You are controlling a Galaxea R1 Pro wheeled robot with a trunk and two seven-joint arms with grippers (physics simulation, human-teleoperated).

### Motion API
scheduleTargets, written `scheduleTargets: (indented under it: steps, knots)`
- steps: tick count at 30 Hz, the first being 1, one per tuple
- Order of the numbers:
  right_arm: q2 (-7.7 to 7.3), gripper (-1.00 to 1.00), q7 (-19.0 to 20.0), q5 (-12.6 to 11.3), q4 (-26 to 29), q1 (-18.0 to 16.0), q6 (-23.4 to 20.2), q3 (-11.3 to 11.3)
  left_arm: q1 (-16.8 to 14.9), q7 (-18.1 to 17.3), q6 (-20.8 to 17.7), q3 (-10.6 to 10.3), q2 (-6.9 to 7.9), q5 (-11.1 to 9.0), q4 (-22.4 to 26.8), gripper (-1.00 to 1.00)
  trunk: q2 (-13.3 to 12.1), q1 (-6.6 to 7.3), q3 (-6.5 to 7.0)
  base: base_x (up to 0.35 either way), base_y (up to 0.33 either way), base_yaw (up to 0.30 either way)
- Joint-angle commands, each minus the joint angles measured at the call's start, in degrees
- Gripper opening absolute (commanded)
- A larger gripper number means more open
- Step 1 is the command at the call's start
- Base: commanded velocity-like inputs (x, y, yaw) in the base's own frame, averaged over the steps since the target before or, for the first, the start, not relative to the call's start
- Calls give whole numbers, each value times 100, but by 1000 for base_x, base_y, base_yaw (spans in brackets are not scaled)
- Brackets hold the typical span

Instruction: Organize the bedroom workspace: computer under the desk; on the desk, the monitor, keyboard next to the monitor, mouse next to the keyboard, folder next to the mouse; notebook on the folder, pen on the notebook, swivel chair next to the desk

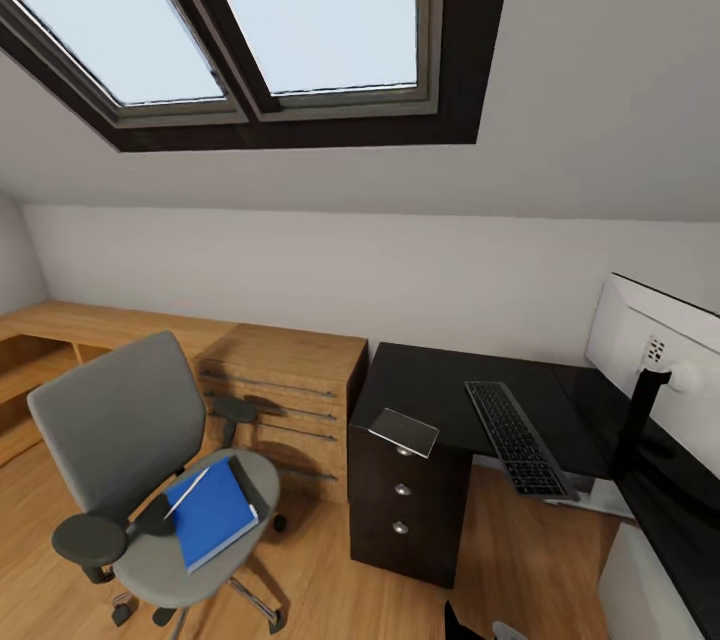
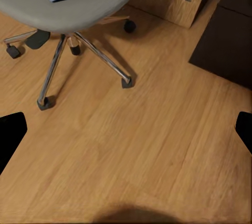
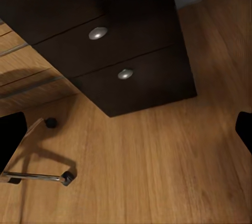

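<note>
**Mia:** Where are we looking right now?

**Ben:** We are looking down at the swivel chair (image 1: 150, 480); the blue folder (image 1: 210, 512) is lying on its seat, and a thin white thing, maybe the pen (image 1: 187, 493), is resting across it; we cannot tell for sure.

**Mia:** And the table (image 1: 430, 385)?

**Ben:** The keyboard (image 1: 515, 438) is lying on it, but its near end is sticking out over the edge; the monitor (image 1: 655, 345) is standing at the far right; a small flat grey thing (image 1: 404, 432) is sitting on the drawer unit (image 1: 400, 510).

**Mia:** What are our claws doing?

**Ben:** The left claw (image 2: 126, 129) is hanging wide open over the floor (image 2: 157, 145) near the chair's wheels, holding nothing; the right claw (image 3: 126, 135) is wide open too, empty, by the drawers.

**Mia:** What are we worrying about?

**Ben:** We are thinking the chair may roll or spin when we are reaching for the folder, because it is on wheels; the white thing may slide off too; and bumping the keyboard may tip it onto the floor.
</note>
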State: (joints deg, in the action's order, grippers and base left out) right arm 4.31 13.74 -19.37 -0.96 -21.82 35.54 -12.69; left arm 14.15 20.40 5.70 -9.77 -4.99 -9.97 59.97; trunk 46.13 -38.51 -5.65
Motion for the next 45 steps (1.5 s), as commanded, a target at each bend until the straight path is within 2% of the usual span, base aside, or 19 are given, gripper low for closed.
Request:
scheduleTargets:
  steps: [1,7,18,31,39,41,42,43,45]
  knots:
    - [0,100,59,-58,-10,-6,13,-23,0,21,25,-15,1,-59,-18,100,-35,21,11,0,0,-229]
    - [0,100,59,-50,-10,-6,14,-23,0,10,-32,-19,-22,-58,-236,100,-276,153,118,0,0,-246]
    - [8,100,59,-49,-10,-6,6,-23,0,-5,-66,-19,-122,-61,-920,100,-717,395,316,0,0,-215]
    - [-54,100,72,-49,8,-6,5,-8,0,13,-25,1,-127,-102,-980,100,-1238,680,549,0,0,-16]
    - [-74,100,287,57,189,-6,28,74,0,26,-30,9,-136,-110,-554,100,-1559,856,693,0,0,0]
    - [-82,100,317,93,555,-6,10,114,0,31,-80,10,-171,-111,-213,100,-1639,900,729,0,0,0]
    - [-79,100,315,103,854,-6,-19,122,-5,32,-174,10,-209,-109,-1,100,-1679,922,747,0,0,0]
    - [-72,100,259,110,1394,-6,-145,129,-69,42,-550,6,-312,-95,324,100,-1719,944,765,0,0,0]
    - [-77,100,148,113,1773,-6,-332,131,-171,52,-924,4,-405,-86,511,100,-1800,988,801,0,0,0]
